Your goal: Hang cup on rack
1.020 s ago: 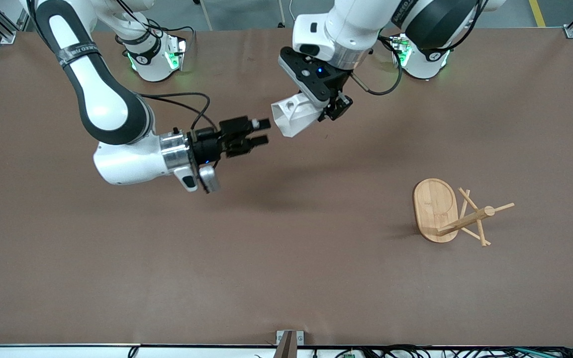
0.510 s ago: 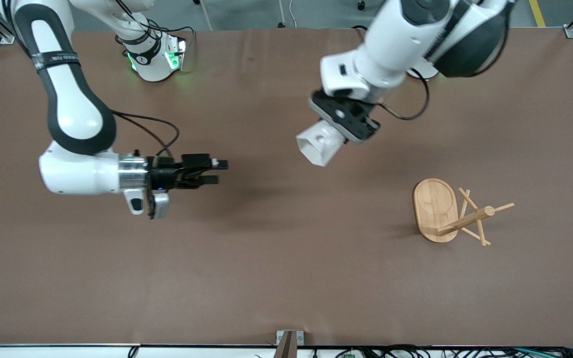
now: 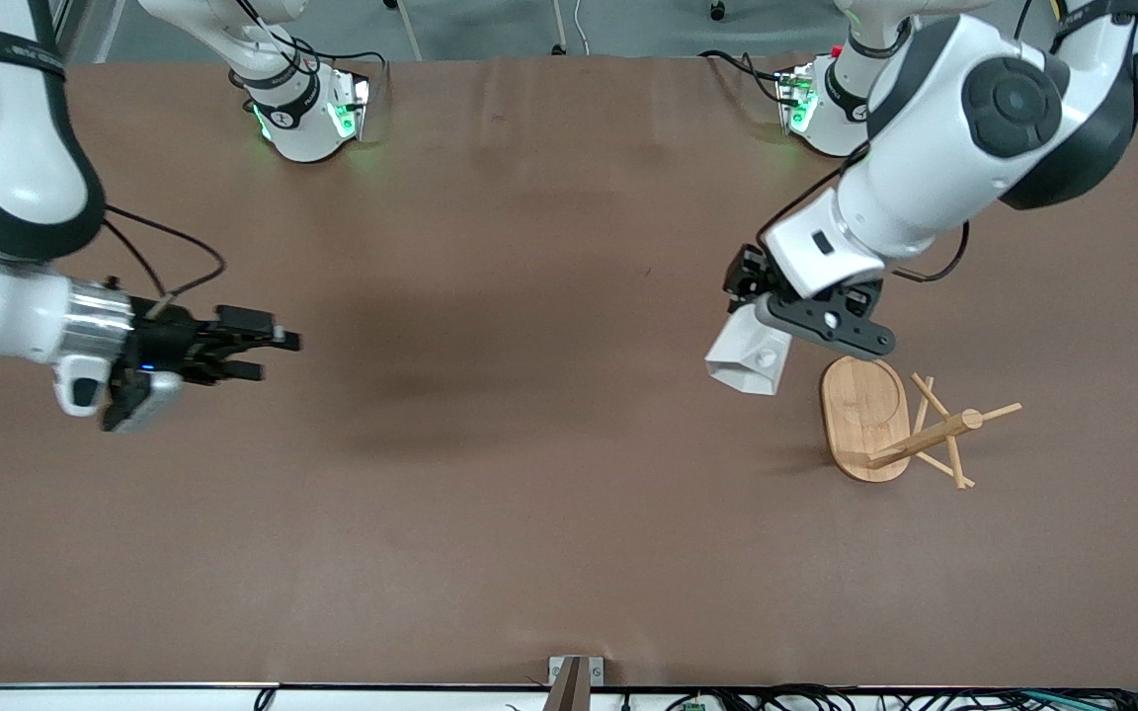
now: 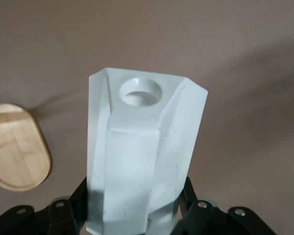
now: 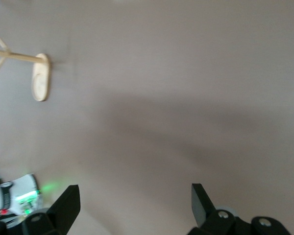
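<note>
The cup (image 3: 749, 359) is held tilted beside the rack (image 3: 890, 422) by the left gripper (image 3: 776, 331), while the right gripper (image 3: 268, 355) is kept wide-fingered above the desk (image 3: 529, 494).

Lighting even and diffuse from overhead, leaving the brown table (image 3: 549, 553) moderately bright without glare. Casting a broad soft shadow mid-table and a small one beside the rack (image 3: 890, 423). Green base lights glowing faintly. Blurring slightly in the right wrist view; shading the lower cup (image 4: 142, 161) in the left wrist view.
</note>
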Controlling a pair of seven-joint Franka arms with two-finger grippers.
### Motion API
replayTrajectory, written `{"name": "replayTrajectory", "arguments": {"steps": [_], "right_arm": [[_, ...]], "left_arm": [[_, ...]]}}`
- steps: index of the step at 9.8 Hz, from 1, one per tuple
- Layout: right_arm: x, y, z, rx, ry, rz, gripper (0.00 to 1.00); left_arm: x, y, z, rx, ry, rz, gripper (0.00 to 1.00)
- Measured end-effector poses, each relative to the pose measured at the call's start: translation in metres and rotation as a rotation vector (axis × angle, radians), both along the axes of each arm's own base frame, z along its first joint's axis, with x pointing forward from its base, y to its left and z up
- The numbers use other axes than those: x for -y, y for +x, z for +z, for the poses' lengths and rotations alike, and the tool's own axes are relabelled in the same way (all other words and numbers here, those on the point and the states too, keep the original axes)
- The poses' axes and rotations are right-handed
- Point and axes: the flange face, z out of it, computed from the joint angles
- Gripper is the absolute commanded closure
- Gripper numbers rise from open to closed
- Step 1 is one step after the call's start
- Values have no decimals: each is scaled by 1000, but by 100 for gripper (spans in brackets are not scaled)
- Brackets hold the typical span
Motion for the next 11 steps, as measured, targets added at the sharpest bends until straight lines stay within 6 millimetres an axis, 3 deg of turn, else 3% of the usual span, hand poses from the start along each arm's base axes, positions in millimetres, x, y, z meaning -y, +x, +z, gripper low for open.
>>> {"name": "replayTrajectory", "arguments": {"steps": [2, 5, 9, 11], "right_arm": [[34, -8, 24, 36, -158, -4, 0], [56, -32, 76, 68, -356, -24, 0], [64, -65, 123, 1, -472, -151, 0], [66, -76, 157, -15, -580, -139, 0]], "left_arm": [[-36, 8, -39, -35, 22, 79, 100], [-79, 7, -81, -51, 50, 176, 100], [-121, 4, -108, -75, 105, 218, 100], [-127, 3, -111, -75, 113, 199, 100]]}}
